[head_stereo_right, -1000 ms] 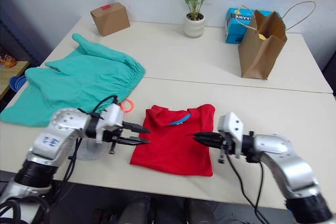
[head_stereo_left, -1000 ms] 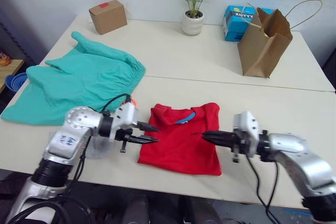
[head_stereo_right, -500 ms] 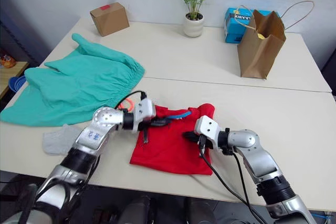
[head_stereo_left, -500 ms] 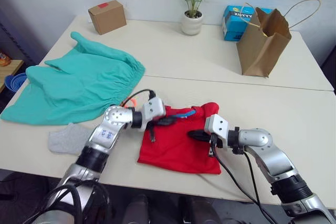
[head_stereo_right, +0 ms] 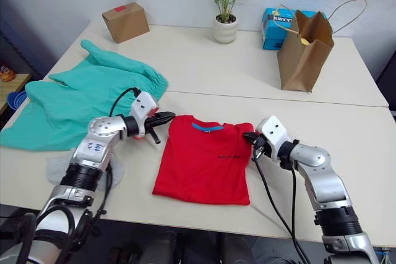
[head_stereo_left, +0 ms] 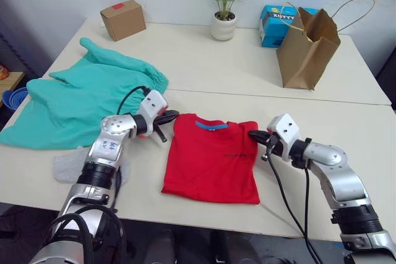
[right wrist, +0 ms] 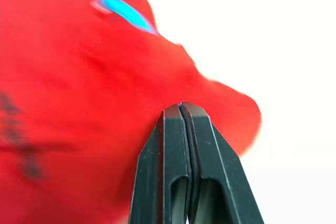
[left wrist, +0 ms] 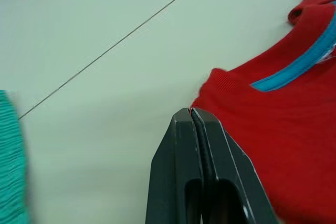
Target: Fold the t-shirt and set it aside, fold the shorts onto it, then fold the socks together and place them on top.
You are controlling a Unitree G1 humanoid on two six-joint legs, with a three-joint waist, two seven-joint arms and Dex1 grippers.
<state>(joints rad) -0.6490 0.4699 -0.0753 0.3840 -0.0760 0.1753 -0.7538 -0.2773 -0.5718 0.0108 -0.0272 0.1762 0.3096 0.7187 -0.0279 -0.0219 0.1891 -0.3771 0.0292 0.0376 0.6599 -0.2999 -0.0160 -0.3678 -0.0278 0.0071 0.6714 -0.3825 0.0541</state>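
t-shirt (head_stereo_left: 213,160) lies flat; left gripper (head_stereo_left: 172,115) at its 10 o'clock corner, right gripper (head_stereo_left: 252,135) at 2 o'clock, both shut tight on no fabric.

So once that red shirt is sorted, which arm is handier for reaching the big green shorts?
Left, probably. The left tool sits at the corner of the red cotton t-shirt nearest the teal-green fabric shorts; the right tool is at the opposite shoulder, with the whole shirt between it and them.

One red t-shirt (head_stereo_left: 213,159), one pair of teal shorts (head_stereo_left: 80,100) and one grey sock (head_stereo_left: 71,166) lie here. One cardboard box (head_stereo_left: 123,19), one potted plant (head_stereo_left: 223,1), one blue carton (head_stereo_left: 276,18), one paper bag (head_stereo_left: 306,47).
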